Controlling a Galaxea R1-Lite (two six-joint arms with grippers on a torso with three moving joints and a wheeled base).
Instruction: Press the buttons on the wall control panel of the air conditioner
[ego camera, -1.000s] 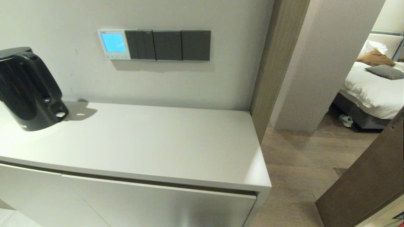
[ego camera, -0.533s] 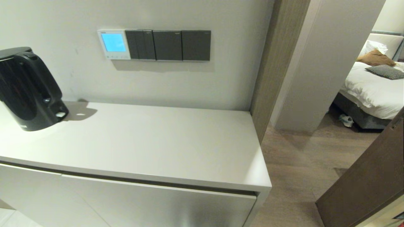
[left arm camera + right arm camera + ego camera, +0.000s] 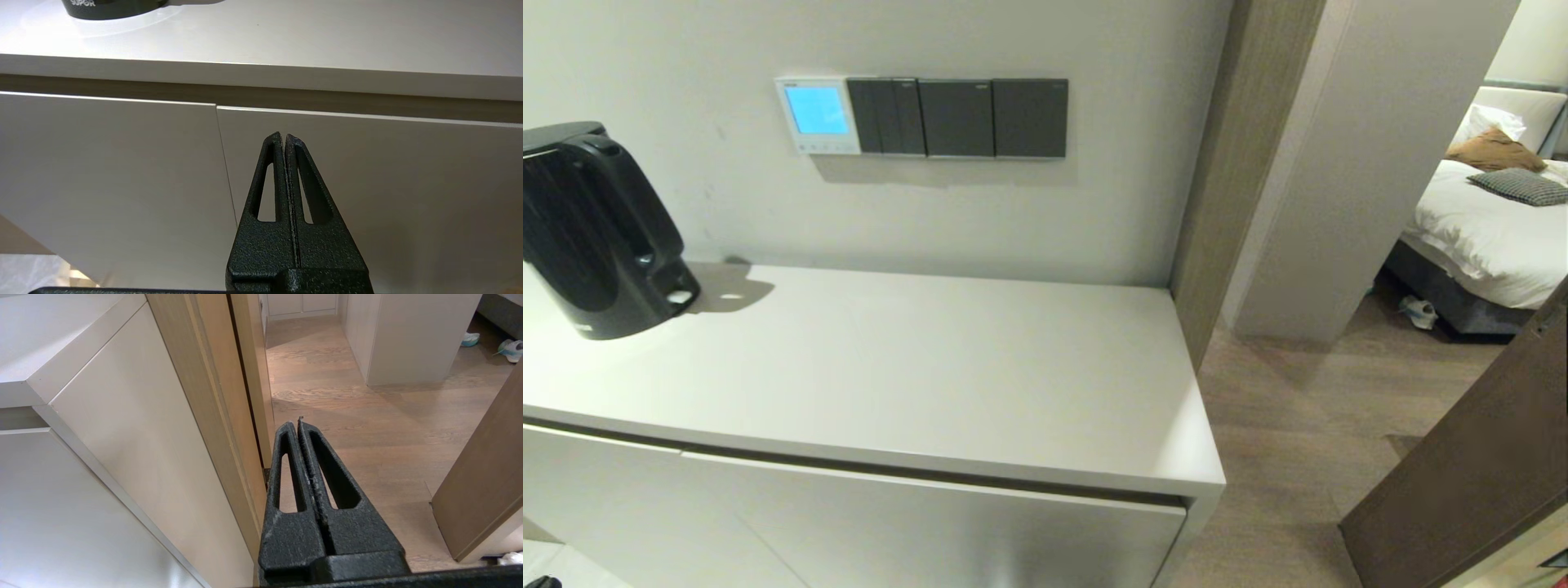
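The air conditioner's wall control panel (image 3: 818, 116) is a small white square on the wall above the cabinet, its screen glowing blue. The buttons (image 3: 823, 149) are a row of tiny keys along its bottom strip. My left gripper (image 3: 284, 136) is shut and empty, low in front of the cabinet doors, far below the panel. A dark bit of the left arm (image 3: 541, 582) shows at the head view's bottom left corner. My right gripper (image 3: 295, 424) is shut and empty, low beside the cabinet's right end, over the wooden floor.
Three dark grey switch plates (image 3: 956, 118) sit right of the panel. A black kettle (image 3: 596, 229) stands on the white cabinet top (image 3: 915, 367) at the left. A wooden door frame (image 3: 1233, 163) and an open door (image 3: 1478, 465) are at the right.
A dark bit of the left arm has come into the head view's bottom left corner. Nothing else has visibly changed.
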